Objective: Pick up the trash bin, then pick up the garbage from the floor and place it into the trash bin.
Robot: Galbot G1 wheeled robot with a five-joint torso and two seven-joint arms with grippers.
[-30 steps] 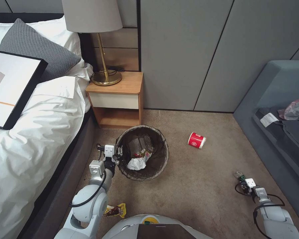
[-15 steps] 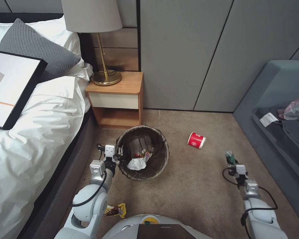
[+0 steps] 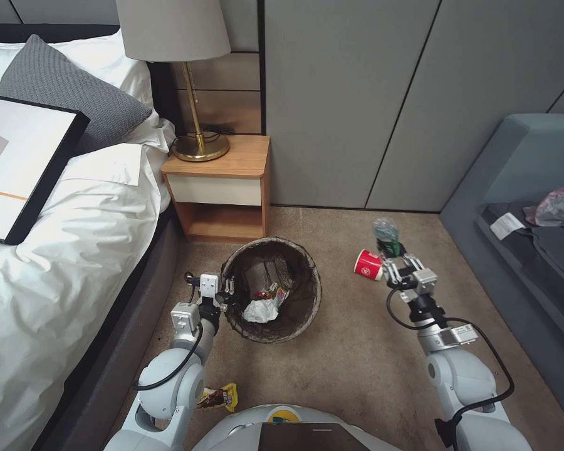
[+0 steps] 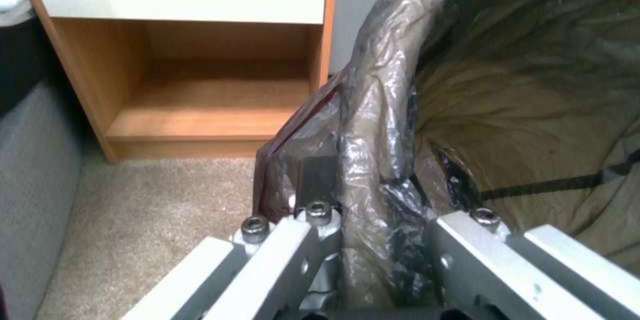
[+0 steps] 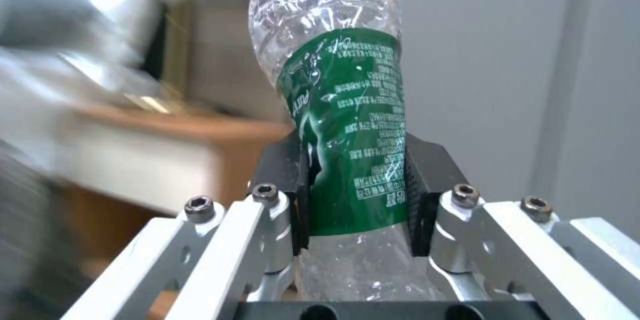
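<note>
Two arms reach out over a beige carpet (image 3: 357, 351) in a bedroom. Farthest left stands a bed (image 3: 75, 250) with white linen, a grey pillow (image 3: 62, 88) and a black-framed picture (image 3: 19, 163) lying on it. Beside the bed is a wooden nightstand (image 3: 222, 188) with a brass lamp (image 3: 197, 119) on top, and grey wall panels (image 3: 357, 100) run behind.

Near the robot's base, a yellow snack wrapper (image 3: 218, 396) lies on the carpet. The left gripper (image 3: 222, 293) is clamped on the near-left rim of the trash bin (image 3: 307, 294), which sits just in front of the nightstand. White tissue (image 3: 260, 309) and other scraps lie inside the bin. The left wrist view gives the grip up close: the jaws pinch the rim, one finger outside and one inside, with the crinkled brown liner (image 4: 380, 109) folded between them and the nightstand's open shelf beyond.

To the right of the bin, a red-and-white paper cup (image 3: 370, 264) lies on its side on the carpet. Just beside it in the head view, the right gripper (image 3: 396, 258) is raised and closed around a clear bottle (image 3: 386, 237) with a green label, held upright. The right wrist view shows the two dark pads (image 5: 427, 180) squeezing the label at mid-height, and fine print on the label that the head view cannot make out.

At the far right is a grey-blue sofa (image 3: 520, 181) with dark cloth and a greyish plastic bag (image 3: 561, 207) on its seat.
</note>
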